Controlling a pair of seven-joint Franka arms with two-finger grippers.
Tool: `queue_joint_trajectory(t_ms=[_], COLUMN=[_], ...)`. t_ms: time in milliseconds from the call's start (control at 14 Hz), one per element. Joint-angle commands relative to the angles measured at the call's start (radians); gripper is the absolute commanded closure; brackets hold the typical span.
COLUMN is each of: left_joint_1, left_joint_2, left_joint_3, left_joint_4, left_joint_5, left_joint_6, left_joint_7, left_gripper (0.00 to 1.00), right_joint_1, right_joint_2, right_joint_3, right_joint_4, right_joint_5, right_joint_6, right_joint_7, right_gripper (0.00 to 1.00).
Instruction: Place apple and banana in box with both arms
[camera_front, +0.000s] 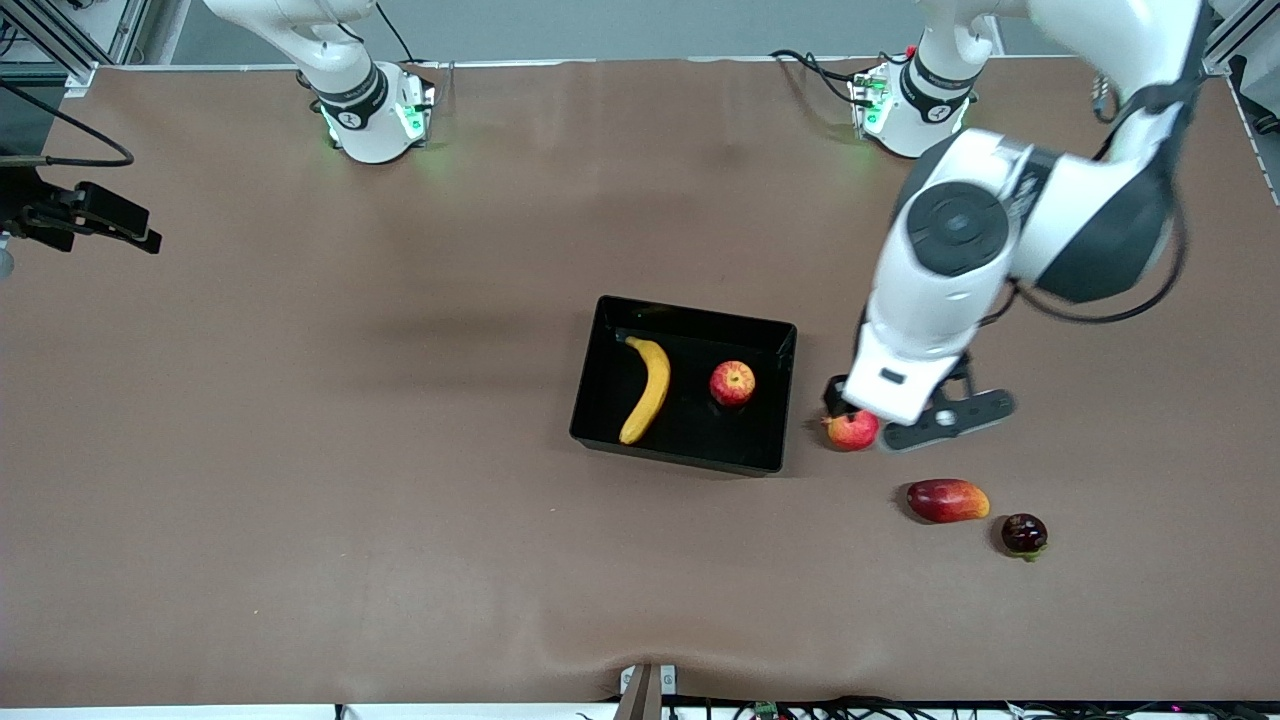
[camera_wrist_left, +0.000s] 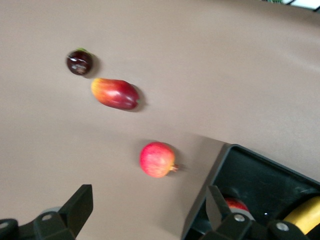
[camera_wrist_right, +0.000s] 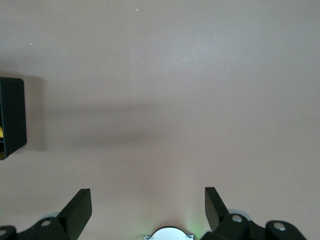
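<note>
Front camera: I look from high up, facing both arm bases, with the whole table (camera_front: 300, 450) and the box (camera_front: 600, 390) mid-frame.
Left wrist camera: I look down close over the box's wall (camera_wrist_left: 210, 200) at the left arm's end, its open fingers (camera_wrist_left: 80, 202) in frame.
Right wrist camera: I look straight down on bare table (camera_wrist_right: 175, 75), just a box corner (camera_wrist_right: 12, 115) at the edge.
Shared, front/left wrist: box, apple (camera_front: 732, 383) (camera_wrist_left: 237, 204), banana (camera_front: 648, 390) (camera_wrist_left: 306, 214), pink-red fruit (camera_front: 852, 431) (camera_wrist_left: 157, 159), mango (camera_front: 946, 500) (camera_wrist_left: 115, 93), dark fruit (camera_front: 1024, 534) (camera_wrist_left: 79, 62).
Shared, all three: box, a sliver of banana.
</note>
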Motion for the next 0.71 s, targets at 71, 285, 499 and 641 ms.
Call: queue_joint_trajectory(t_ms=[71,285,499,641], left_joint_1=[0.111,0.168,0.211,0.24], left_joint_2=[-0.084,-0.119,-0.148,-0.173], left_joint_3=[-0.006,-0.006,-0.006,-0.005], left_joint_4=[-0.033,-0.035,-0.036,-0.036], left_joint_5=[-0.086,-0.102,-0.106,-0.137], left_joint_6=[-0.015,-0.044,-0.051,-0.08], left_joint_7=[0.131,0.234,0.323,0.389], left_gripper=[0.0,0.0,0.0,0.0], right_joint_1=[-0.004,-0.004,-0.005,-0.007], right_joint_2=[-0.003,-0.003,-0.003,-0.003], right_joint_3=[0.004,0.004,0.004,0.005], right_joint_4=[0.0,0.0,0.0,0.0], right_joint_5=[-0.009,-0.009,-0.009,-0.01], right_joint_6=[-0.003,-0.003,-0.003,-0.003], right_joint_7=[-0.006,-0.006,-0.006,-0.006], right_gripper=[0.0,0.0,0.0,0.0])
